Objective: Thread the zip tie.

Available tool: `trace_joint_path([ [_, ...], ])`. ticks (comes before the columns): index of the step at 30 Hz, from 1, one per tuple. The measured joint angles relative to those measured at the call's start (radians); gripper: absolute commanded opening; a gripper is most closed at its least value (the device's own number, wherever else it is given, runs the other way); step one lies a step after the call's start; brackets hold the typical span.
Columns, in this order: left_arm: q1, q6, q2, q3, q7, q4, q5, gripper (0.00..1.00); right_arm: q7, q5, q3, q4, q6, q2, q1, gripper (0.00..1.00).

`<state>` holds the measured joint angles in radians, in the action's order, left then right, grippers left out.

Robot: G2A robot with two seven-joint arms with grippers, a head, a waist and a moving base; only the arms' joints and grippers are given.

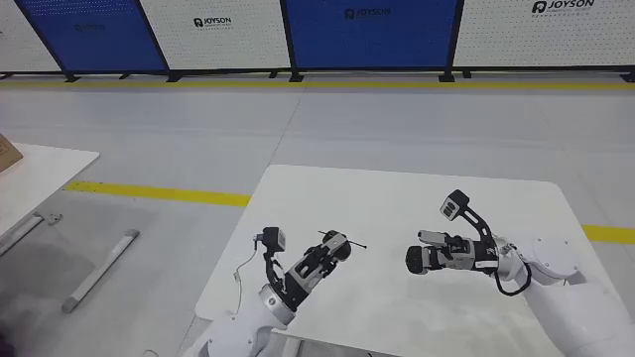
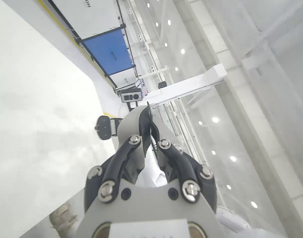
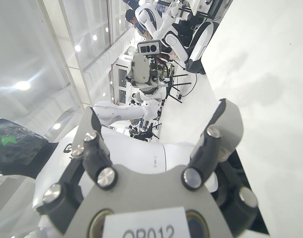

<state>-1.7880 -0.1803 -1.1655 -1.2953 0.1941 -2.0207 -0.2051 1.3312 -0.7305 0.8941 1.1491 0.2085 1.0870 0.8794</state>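
A thin black zip tie [image 1: 354, 244] sticks out level above the white table [image 1: 397, 193], pinched in my left gripper [image 1: 335, 249] near the table's front left. In the left wrist view the gripper [image 2: 148, 125] is shut on the zip tie [image 2: 149, 111], whose black strip stands up between the pads. My right gripper [image 1: 411, 258] hovers a short way to the right of it, facing it, with a gap between the two. Its fingers [image 3: 92, 121] stand wide apart in the right wrist view, the gripper [image 3: 157, 111] open and holding nothing. The left gripper [image 3: 141, 71] shows straight ahead of it.
The table's left edge [image 1: 233, 243] lies close to the left arm. A second white table [image 1: 40, 174] stands off to the left across a floor gap. Blue and white partition panels [image 1: 372, 15] line the back of the room.
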Motion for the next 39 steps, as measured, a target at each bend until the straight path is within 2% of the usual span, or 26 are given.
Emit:
trace_joint_path([
  [4, 0.033, 0.031, -0.004, 0.027, -0.03, 0.067, 0.039, 0.0, 0.0, 0.0, 0.0, 0.0, 0.0, 0.0, 0.0, 1.0],
  [8, 0.052, 0.03, -0.01, 0.052, -0.084, 0.11, 0.082, 0.0, 0.0, 0.0, 0.0, 0.0, 0.0, 0.0, 0.0, 1.0],
  [21, 0.057, 0.029, -0.012, 0.06, -0.097, 0.116, 0.071, 0.0, 0.0, 0.0, 0.0, 0.0, 0.0, 0.0, 0.0, 1.0],
  [24, 0.07, 0.052, -0.013, 0.065, -0.124, 0.142, 0.118, 0.0, 0.0, 0.0, 0.0, 0.0, 0.0, 0.0, 0.0, 1.0],
  [29, 0.106, 0.128, -0.02, 0.12, -0.199, 0.196, 0.273, 0.0, 0.0, 0.0, 0.0, 0.0, 0.0, 0.0, 0.0, 1.0],
  [32, 0.11, 0.114, -0.026, 0.142, -0.219, 0.197, 0.25, 0.0, 0.0, 0.0, 0.0, 0.0, 0.0, 0.0, 0.0, 1.0],
  [39, 0.109, 0.112, -0.026, 0.142, -0.217, 0.197, 0.243, 0.0, 0.0, 0.0, 0.0, 0.0, 0.0, 0.0, 0.0, 1.0],
])
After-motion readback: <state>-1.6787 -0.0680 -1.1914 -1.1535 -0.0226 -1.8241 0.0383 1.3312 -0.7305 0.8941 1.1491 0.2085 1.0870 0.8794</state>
